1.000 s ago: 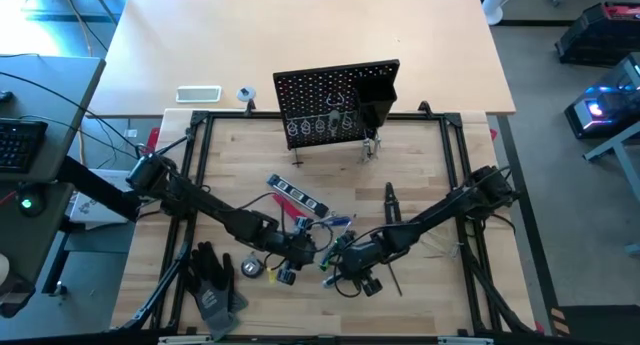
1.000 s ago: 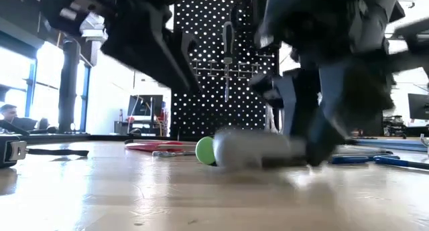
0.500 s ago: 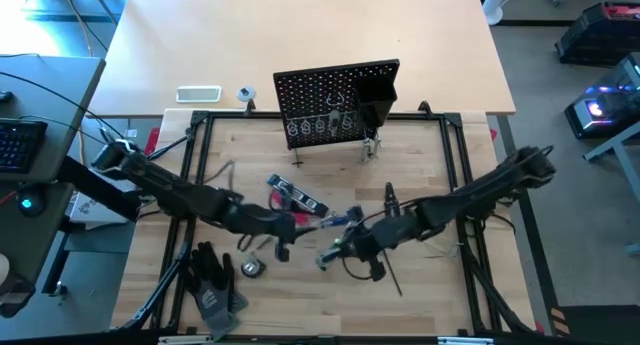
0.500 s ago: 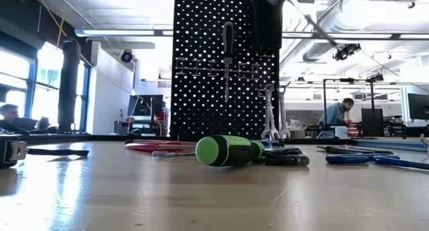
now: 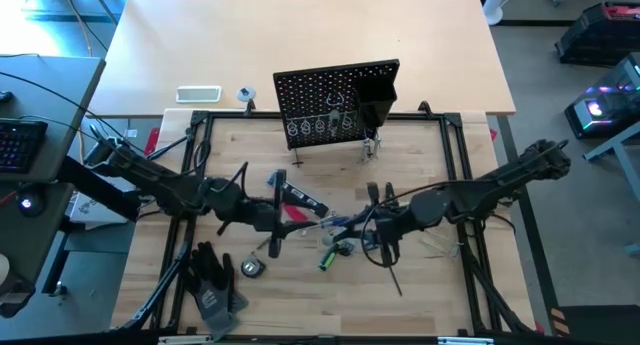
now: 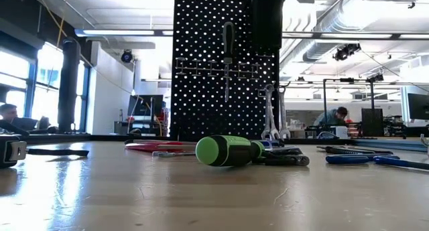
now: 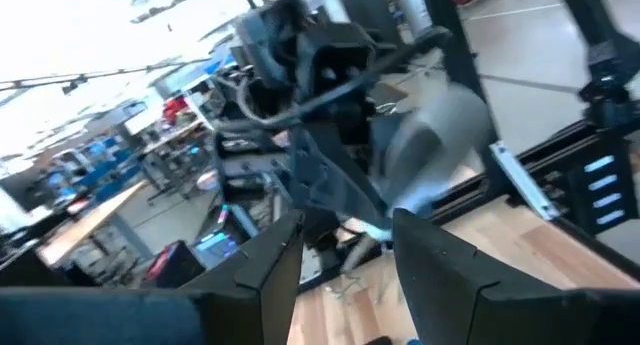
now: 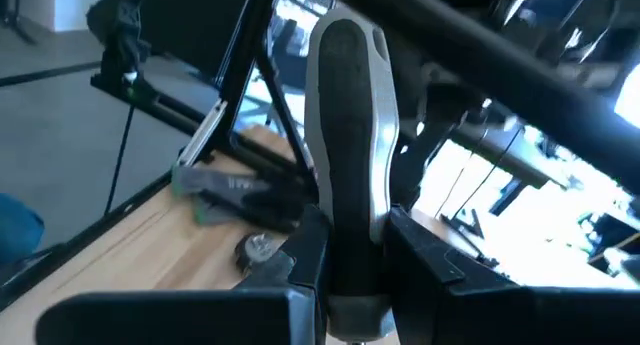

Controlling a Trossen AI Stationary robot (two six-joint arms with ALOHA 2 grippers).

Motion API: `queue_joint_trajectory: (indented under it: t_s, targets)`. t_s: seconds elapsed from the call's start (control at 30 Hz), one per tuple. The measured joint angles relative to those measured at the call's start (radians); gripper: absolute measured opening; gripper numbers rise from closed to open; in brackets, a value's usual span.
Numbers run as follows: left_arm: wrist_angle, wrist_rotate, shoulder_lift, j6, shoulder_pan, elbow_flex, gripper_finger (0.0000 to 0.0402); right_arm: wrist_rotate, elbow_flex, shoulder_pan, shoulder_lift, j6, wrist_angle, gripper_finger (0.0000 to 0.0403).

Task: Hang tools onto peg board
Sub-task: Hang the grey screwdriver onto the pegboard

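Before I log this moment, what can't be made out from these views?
- Left gripper: left wrist view is motion-blurred; nothing is seen between its fingers, and the grey shape ahead can't be identified.
- Tool held by the right gripper: only the black-and-grey handle shows in the right wrist view; its tip is cut off.
- High view: the tool pile lies partly under both arms.
- Low view: no gripper appears; the green screwdriver blocks tools behind.
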State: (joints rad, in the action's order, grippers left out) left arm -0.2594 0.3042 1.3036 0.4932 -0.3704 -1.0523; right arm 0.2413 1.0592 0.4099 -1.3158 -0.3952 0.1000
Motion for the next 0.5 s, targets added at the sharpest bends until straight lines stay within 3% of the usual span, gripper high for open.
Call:
queue_joint_trajectory:
  t_s: [0.13, 0.5]
  targets:
    - [-0.015, -0.068, 0.0, 0.005, 0.01, 0.0, 0.0157, 0.0, 0.0, 0.0, 0.001, -0.042, 0.043, 0.006]
    - [-0.109, -0.109, 0.0, 0.056, 0.013, 0.0, 0.0199, -0.004, 0.0, -0.032, 0.003, -0.111, 0.163, 0.006]
